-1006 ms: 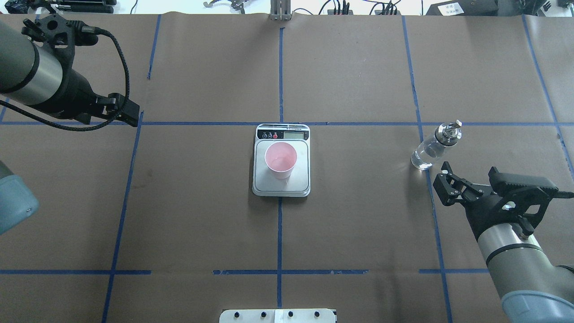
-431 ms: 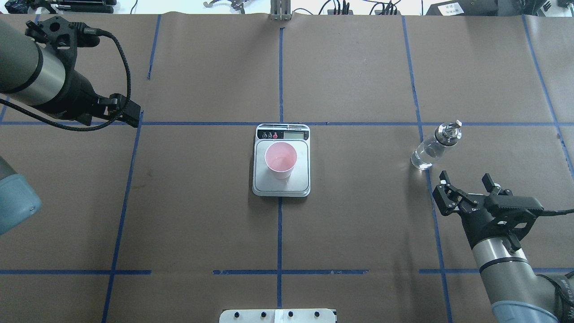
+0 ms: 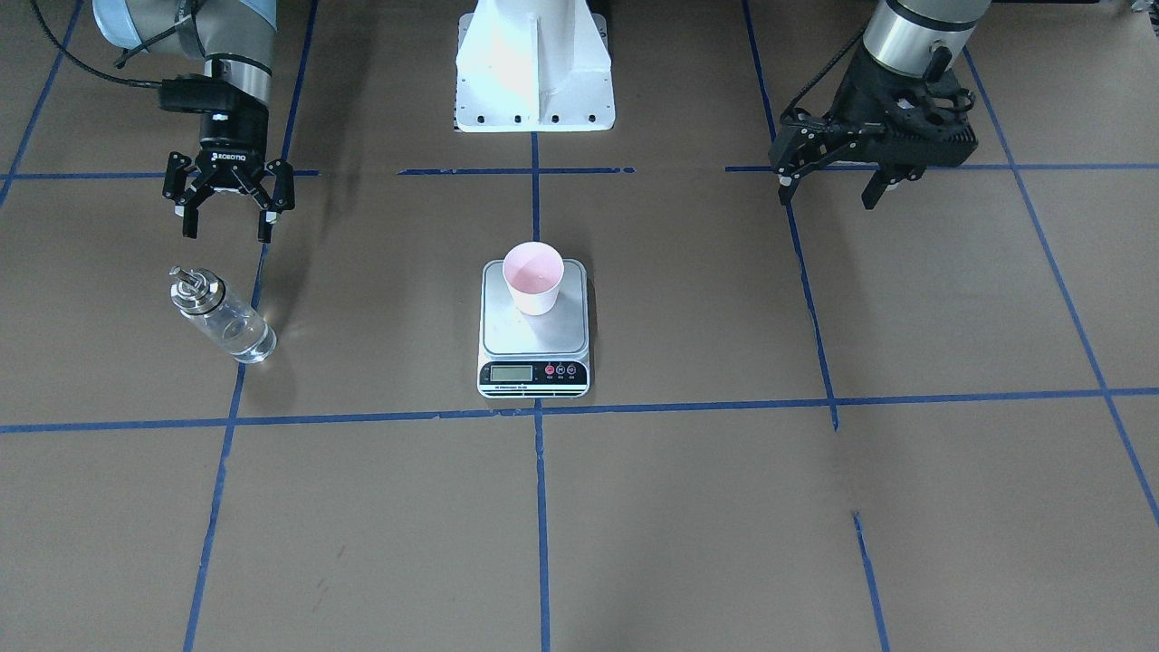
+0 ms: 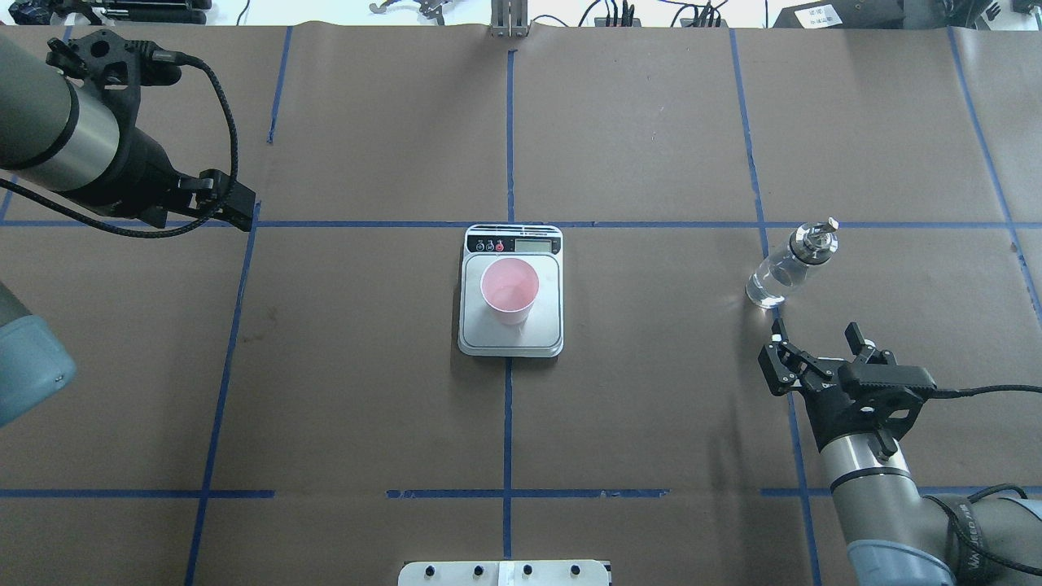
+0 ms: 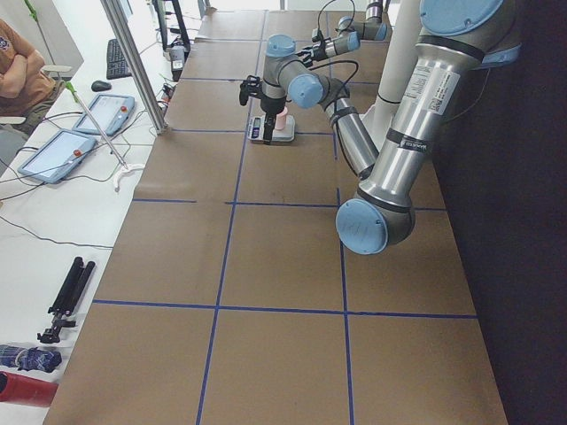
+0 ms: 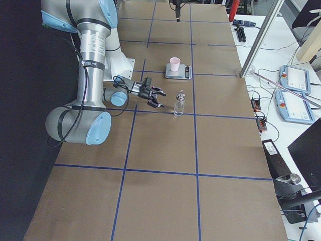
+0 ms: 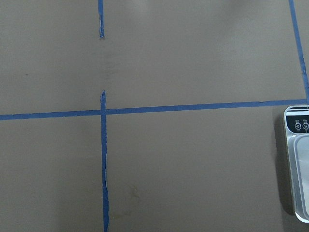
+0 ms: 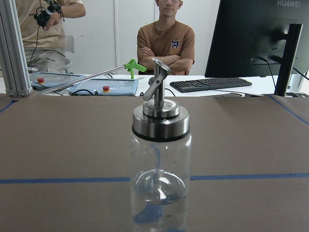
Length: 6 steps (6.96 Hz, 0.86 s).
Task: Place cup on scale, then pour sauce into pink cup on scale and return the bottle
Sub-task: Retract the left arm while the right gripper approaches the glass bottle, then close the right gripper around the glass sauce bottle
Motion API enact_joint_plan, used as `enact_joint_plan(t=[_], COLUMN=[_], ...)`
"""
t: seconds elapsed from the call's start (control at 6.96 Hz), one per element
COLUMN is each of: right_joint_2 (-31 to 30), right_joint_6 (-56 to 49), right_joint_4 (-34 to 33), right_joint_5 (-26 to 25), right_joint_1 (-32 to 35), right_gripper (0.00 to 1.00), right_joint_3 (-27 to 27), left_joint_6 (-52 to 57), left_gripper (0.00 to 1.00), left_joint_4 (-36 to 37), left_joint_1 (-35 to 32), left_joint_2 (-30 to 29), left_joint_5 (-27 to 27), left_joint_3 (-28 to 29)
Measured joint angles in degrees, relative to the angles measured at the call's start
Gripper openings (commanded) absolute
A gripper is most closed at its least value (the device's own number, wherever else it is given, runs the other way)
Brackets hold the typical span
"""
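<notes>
Item 1. Cup (image 4: 509, 289): pink, upright, set on the steel platform of the scale (image 4: 547, 330), behind its display strip.

Item 2. Bottle (image 4: 783, 270): clear glass with a metal collar and spout, stood upright on the brown surface (image 4: 366, 391), well to the right of the scale. A little clear liquid (image 8: 159, 193) was noted in its lower part.

Item 3. Right claw (image 4: 814, 340): spread, nothing held, pointed at the bottle from near by, not touching it.

Item 4. Left claw (image 3: 828, 192): spread, nothing held, kept well apart from the scale on its left side.
</notes>
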Motion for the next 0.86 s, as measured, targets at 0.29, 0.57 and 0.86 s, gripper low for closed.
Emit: enact_joint_plan(t=[0.29, 0.57, 0.86], right_joint_2=[1.30, 2.55, 4.13], right_joint_6=[-0.01, -0.22, -0.32], right_joint_4=[0.38, 0.45, 0.40], right_joint_5=[-0.10, -0.11, -0.11], right_joint_1=[2.09, 3.82, 5.09], right_gripper=[0.99, 0.99, 0.99], right_joint_3=[-3.74, -5.50, -6.86], left_joint_6=[-0.01, -0.01, -0.01], left_gripper=[1.00, 1.00, 1.00], left_joint_4=[0.04, 0.06, 0.03], left_joint_1=[0.00, 0.00, 0.00], left_joint_2=[0.04, 0.03, -0.01], left_joint_5=[-0.02, -0.08, -0.09], left_joint_3=[0.07, 0.26, 0.62])
